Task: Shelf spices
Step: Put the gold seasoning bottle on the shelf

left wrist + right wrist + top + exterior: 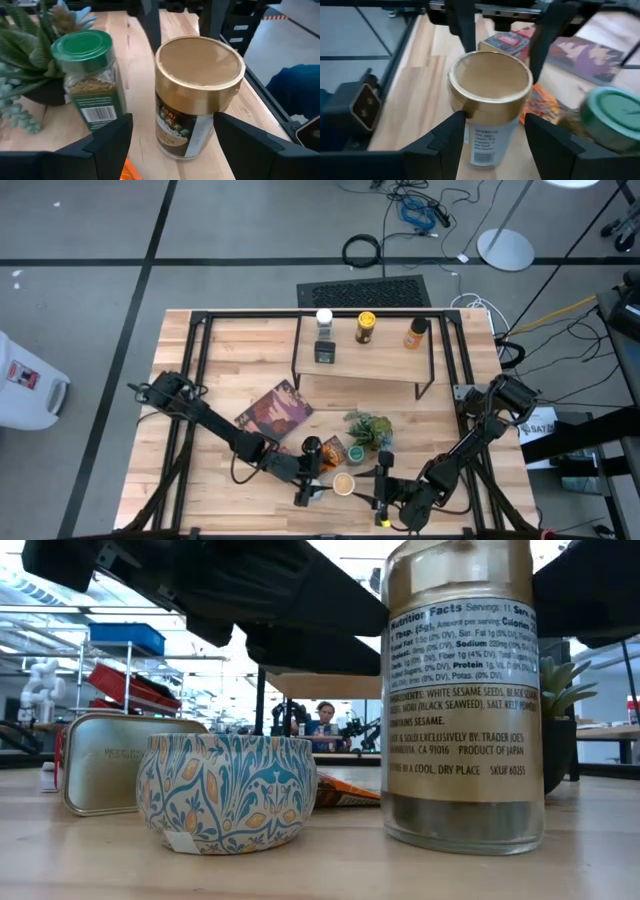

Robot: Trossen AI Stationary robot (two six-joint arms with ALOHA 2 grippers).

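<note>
A gold-lidded spice jar (344,483) stands upright on the table near its front edge, with its label showing in the low view (465,700). My left gripper (308,492) is open at the jar's left, its fingers on either side of the jar (197,95) without touching it. My right gripper (383,483) is open at the jar's right and also straddles the jar (490,105); I see no contact. A green-lidded jar (90,75) stands just beyond. The shelf (365,362) at the far centre carries several spices.
A potted plant (368,428), a maroon book (275,412) and an orange packet (333,450) crowd the space behind the grippers. In the low view a patterned tin (225,790) and a tan tin (110,760) stand at the left.
</note>
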